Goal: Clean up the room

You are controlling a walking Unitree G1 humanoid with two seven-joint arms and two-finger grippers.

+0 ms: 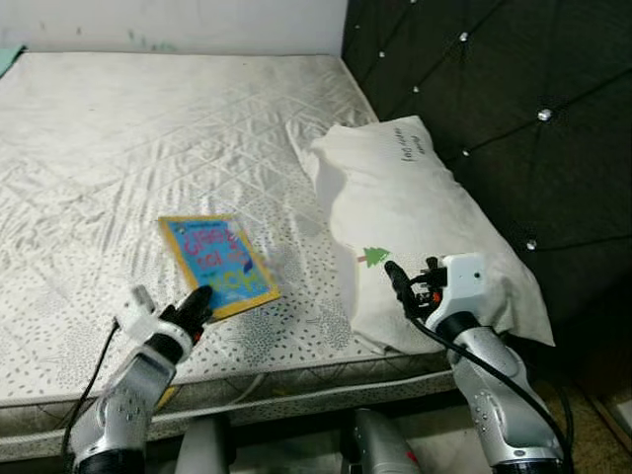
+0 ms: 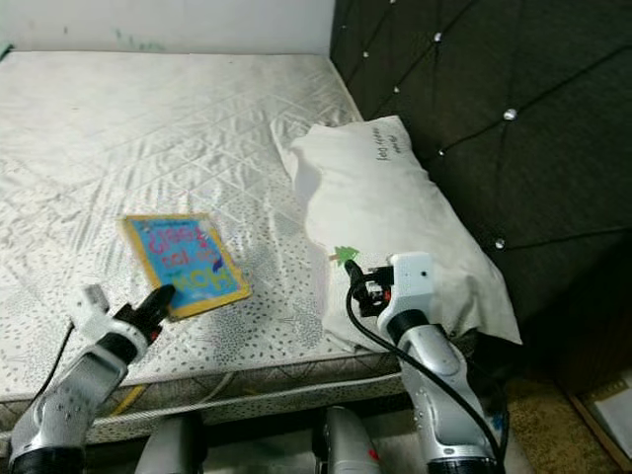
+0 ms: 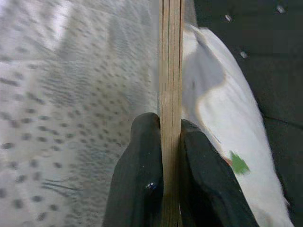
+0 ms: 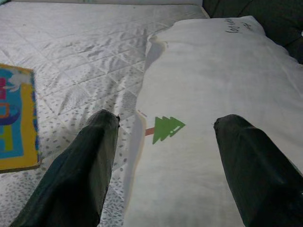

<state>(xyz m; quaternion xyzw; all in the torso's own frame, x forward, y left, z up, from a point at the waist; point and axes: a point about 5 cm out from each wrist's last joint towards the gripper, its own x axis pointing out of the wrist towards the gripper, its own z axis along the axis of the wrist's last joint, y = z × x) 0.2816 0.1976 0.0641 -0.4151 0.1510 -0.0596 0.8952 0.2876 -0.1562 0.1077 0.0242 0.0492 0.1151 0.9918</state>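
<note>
A bare quilted mattress (image 1: 118,148) served as the landmark. Above it, near its front edge, hung a blue-and-yellow book (image 1: 217,262). The left gripper (image 1: 200,301) was clamped on the book's near edge, a black finger (image 3: 142,175) pressed to each side of it. Beside the book, at the mattress's head end, a white pillow (image 1: 415,217) with a small green tree mark (image 4: 165,128) leaned against the dark tufted headboard (image 1: 494,89). The right gripper (image 1: 396,273) hung over the pillow's near corner, fingers (image 4: 80,170) spread wide apart, grasping nothing.
</note>
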